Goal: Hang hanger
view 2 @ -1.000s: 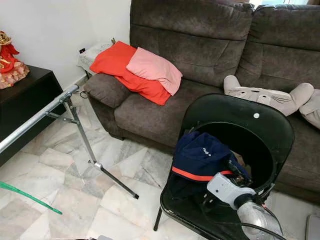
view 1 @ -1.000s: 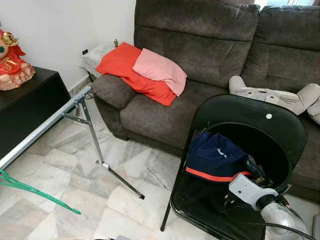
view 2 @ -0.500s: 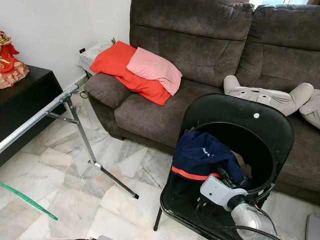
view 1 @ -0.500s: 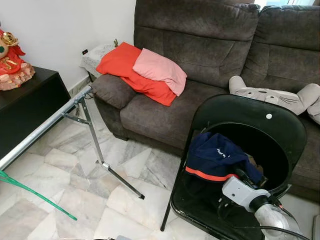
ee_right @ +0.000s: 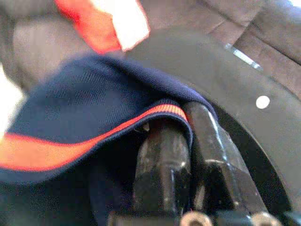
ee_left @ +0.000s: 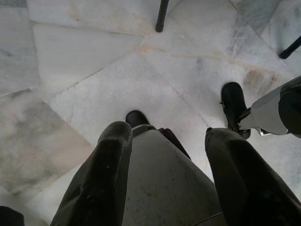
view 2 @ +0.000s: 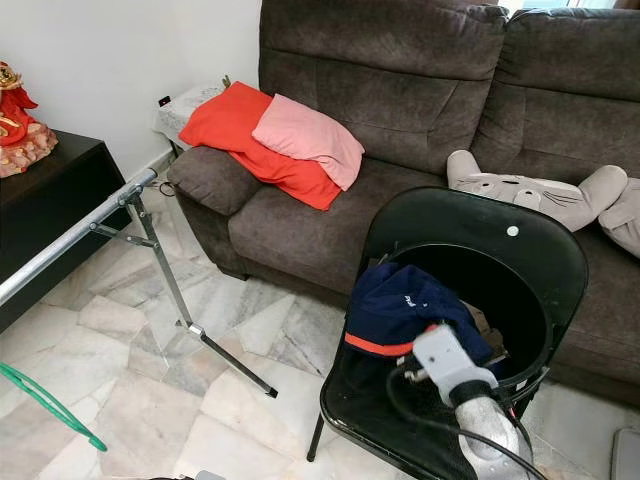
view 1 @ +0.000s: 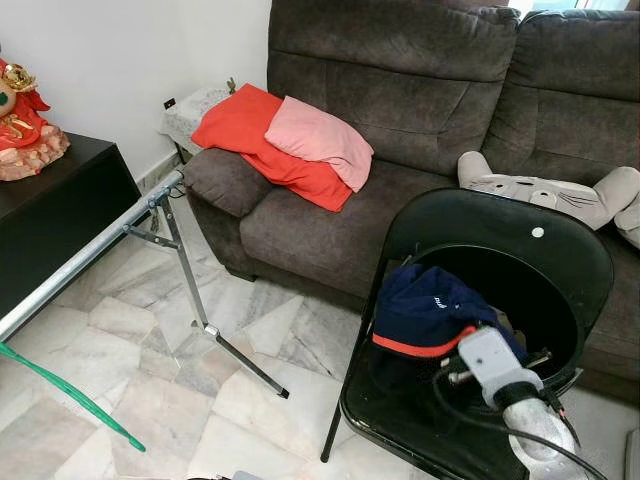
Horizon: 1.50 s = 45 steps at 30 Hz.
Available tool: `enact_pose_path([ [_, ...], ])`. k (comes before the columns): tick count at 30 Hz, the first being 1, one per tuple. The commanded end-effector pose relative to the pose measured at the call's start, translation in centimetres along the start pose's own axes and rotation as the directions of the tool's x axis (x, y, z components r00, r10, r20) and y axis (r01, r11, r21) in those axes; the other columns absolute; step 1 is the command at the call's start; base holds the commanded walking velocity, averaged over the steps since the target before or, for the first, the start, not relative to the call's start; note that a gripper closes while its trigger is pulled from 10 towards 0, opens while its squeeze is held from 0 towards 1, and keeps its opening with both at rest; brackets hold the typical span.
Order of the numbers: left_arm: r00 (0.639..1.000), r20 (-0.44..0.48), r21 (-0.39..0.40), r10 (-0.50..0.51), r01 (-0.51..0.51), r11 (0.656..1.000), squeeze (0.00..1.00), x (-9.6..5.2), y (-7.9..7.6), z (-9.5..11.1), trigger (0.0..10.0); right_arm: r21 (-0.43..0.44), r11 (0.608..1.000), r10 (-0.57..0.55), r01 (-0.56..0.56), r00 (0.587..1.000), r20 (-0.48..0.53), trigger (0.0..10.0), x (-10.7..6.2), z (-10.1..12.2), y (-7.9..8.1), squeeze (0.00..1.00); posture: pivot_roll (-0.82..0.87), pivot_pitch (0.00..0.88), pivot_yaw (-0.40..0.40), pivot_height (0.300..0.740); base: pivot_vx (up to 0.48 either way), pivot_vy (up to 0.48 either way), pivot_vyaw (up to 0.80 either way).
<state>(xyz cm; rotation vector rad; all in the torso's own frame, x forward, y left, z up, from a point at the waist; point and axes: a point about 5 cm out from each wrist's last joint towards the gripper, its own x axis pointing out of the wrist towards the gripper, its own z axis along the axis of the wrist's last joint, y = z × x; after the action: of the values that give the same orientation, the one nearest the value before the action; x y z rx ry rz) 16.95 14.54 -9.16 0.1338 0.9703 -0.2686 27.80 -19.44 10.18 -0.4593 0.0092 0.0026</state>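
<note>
1. Dark grey-brown sofa [view 1: 400, 90]: matt, napped cloth.
2. Round-backed black folding chair [view 1: 520, 250]: smooth, glossy.
3. Navy cloth garment with an orange band [view 1: 425, 310]: finely ribbed knit.
4. Silver metal rack tube [view 1: 85, 255]: dull sheen.
5. Pale marble floor tiles [view 1: 150, 340]: polished, veined.
6. Thin green hanger [view 1: 70, 390]: smooth.

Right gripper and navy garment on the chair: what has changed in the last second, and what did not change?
The right gripper has turned at the wrist and now pinches the navy garment at its red-striped hem, lifting it slightly off the black chair. The green hanger has swung lower at the left edge. The sofa, cushions and metal rack stayed put.
</note>
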Motion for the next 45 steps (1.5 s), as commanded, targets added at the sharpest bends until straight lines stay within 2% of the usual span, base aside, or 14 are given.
enact_pose_path([
  [1,0.997,-0.081,0.006,-0.008,0.008,1.0,0.0,-0.4,-0.3,-2.1,10.0,0.108,0.994,-0.034,0.033,0.999,0.014,0.0,-0.2,0.9,-0.5,0.0,-0.02,0.112,0.036,0.74,0.0,0.0,0.0],
  [5,0.997,-0.078,0.008,0.002,-0.002,1.0,0.0,-0.4,-0.2,-2.1,10.0,0.304,0.952,-0.037,0.019,0.998,0.055,0.0,-0.4,3.2,-0.4,0.0,-0.02,0.109,0.036,0.74,0.0,0.0,0.0],
  [8,0.997,-0.075,0.01,0.012,-0.012,1.0,0.0,-0.4,-0.2,-2.0,10.0,0.505,0.863,-0.049,0.01,0.997,0.065,0.0,-0.4,4.8,-0.2,0.0,-0.03,0.099,0.032,0.74,0.0,0.0,0.0],
  [13,0.997,-0.07,0.006,0.017,-0.017,1.0,0.0,-0.3,-0.3,-2.0,10.0,0.505,0.859,-0.087,0.079,0.996,-0.008,0.0,-0.2,3.8,-0.8,0.0,-0.02,0.087,0.03,0.74,0.0,0.0,0.0],
  [16,0.997,-0.068,0.007,0.024,-0.023,1.0,0.0,-0.4,-0.2,-2.0,10.0,0.541,0.828,-0.105,0.144,0.989,-0.102,0.0,-0.2,2.4,-0.9,0.0,-0.02,0.082,0.034,0.74,0.0,0.0,0.0],
  [17,0.997,-0.063,0.006,0.039,-0.038,0.999,0.0,-0.4,-0.1,-2.0,10.0,0.552,0.816,-0.113,0.173,0.983,-0.142,8.4,-0.3,1.9,-0.9,0.0,-0.02,0.081,0.038,0.74,0.0,0.0,0.0],
  [18,0.997,-0.062,0.005,0.045,-0.045,0.999,0.0,-0.4,0.0,-2.0,10.0,0.558,0.809,-0.116,0.184,0.981,-0.155,8.4,-0.3,1.8,-0.9,0.0,-0.01,0.081,0.041,0.74,0.0,0.0,0.0],
  [19,0.997,-0.054,-0.025,0.062,-0.063,0.998,0.0,-0.4,0.1,-2.0,10.0,0.559,0.807,-0.122,0.193,0.979,-0.162,10.0,-0.3,1.6,-1.0,0.0,-0.01,0.078,0.041,0.74,0.0,0.0,0.0],
  [20,0.995,-0.042,-0.088,0.09,-0.093,0.992,0.0,-0.5,0.2,-2.1,10.0,0.546,0.812,-0.134,0.206,0.977,-0.169,10.0,-0.3,1.4,-1.1,0.0,-0.01,0.073,0.043,0.74,0.0,0.0,0.0],
  [27,0.992,0.07,-0.167,0.104,-0.091,0.982,0.0,-0.6,0.2,-1.4,10.0,0.548,0.812,-0.138,0.2,0.978,-0.154,10.0,0.2,1.7,-1.1,0.0,-0.01,0.053,0.05,0.74,0.0,0.0,0.0],
  [37,0.988,0.089,-0.121,0.127,-0.116,0.986,0.0,-0.7,0.3,-1.4,10.0,0.528,0.83,-0.127,0.18,0.983,-0.136,10.0,0.3,2.0,-0.4,0.0,-0.01,0.024,0.059,0.74,0.0,0.0,0.0],
  [41,0.97,0.136,-0.274,0.203,-0.16,0.948,0.0,-1.0,0.6,-1.4,10.0,0.525,0.831,-0.13,0.182,0.982,-0.135,10.0,0.2,1.9,-0.4,0.0,0.0,0.012,0.064,0.74,0.0,0.0,0.0],
  [43,0.935,0.286,-0.27,0.211,-0.133,0.954,0.0,-1.4,5.1,2.5,10.0,0.524,0.832,-0.128,0.182,0.982,-0.137,10.0,0.2,1.8,-0.4,0.0,0.0,0.007,0.066,0.74,0.0,0.0,0.0],
  [45,0.909,0.385,-0.171,0.162,-0.102,0.98,0.0,-1.9,7.1,5.1,10.0,0.522,0.834,-0.124,0.177,0.983,-0.136,10.0,0.2,1.7,-0.3,0.0,0.0,0.002,0.068,0.74,0.0,0.0,0.0],
])
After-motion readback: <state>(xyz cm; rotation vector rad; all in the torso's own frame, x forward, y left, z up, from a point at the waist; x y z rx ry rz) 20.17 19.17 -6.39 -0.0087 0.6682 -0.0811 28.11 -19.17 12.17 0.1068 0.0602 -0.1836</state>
